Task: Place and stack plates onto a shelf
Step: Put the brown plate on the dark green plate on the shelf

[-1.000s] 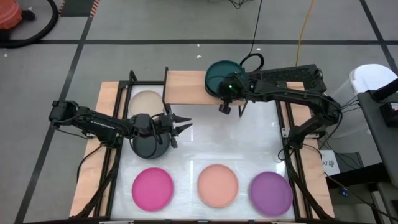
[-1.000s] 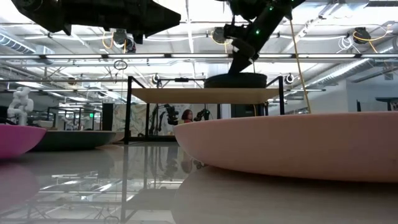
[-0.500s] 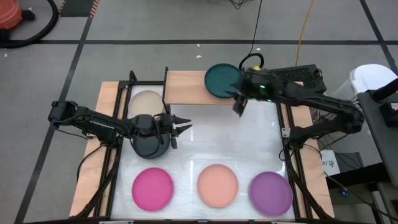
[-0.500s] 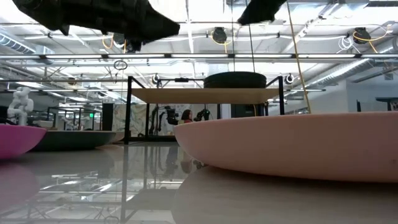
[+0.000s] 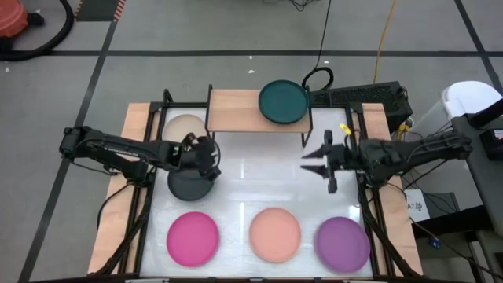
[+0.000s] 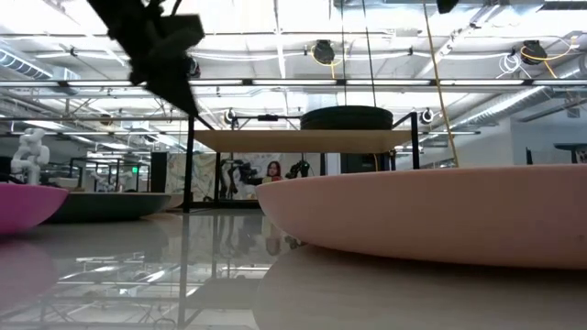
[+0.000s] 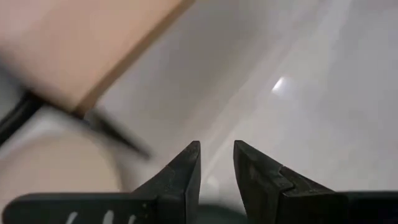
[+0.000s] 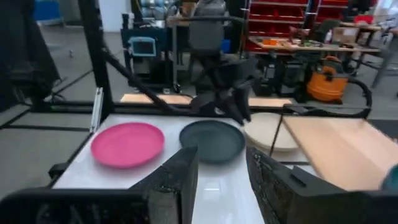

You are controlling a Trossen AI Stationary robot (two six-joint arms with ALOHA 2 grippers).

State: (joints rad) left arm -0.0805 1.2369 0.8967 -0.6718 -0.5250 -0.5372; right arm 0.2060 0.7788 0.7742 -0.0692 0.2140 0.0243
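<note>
The dark teal plate [image 5: 284, 101] lies flat on the right end of the wooden shelf [image 5: 236, 110] at the table's far edge; in the low view the plate [image 6: 347, 117] sits level on the board [image 6: 275, 139]. On the table lie the beige plate [image 5: 182, 126] beside the shelf's left end, the charcoal plate [image 5: 191, 184], and the magenta [image 5: 192, 238], peach [image 5: 275, 233] and purple [image 5: 343, 242] plates along the near edge. My left gripper [image 7: 216, 149] hangs over the charcoal plate's far rim, open by a narrow gap and holding nothing. My right gripper [image 5: 308, 163] hovers open right of centre, pointing left.
The shelf's black legs [image 5: 305, 140] stand on the table near my right gripper. The shelf's left half is bare wood. White table surface [image 5: 259, 177] lies free between the two grippers. Cables and a keyboard [image 5: 357, 96] lie behind the table.
My right gripper has let go of the dark teal plate, which stays on the shelf, and has drawn back toward the table's right and near side, rising over the table and turning to point left. My left gripper has tipped downward over the charcoal plate.
</note>
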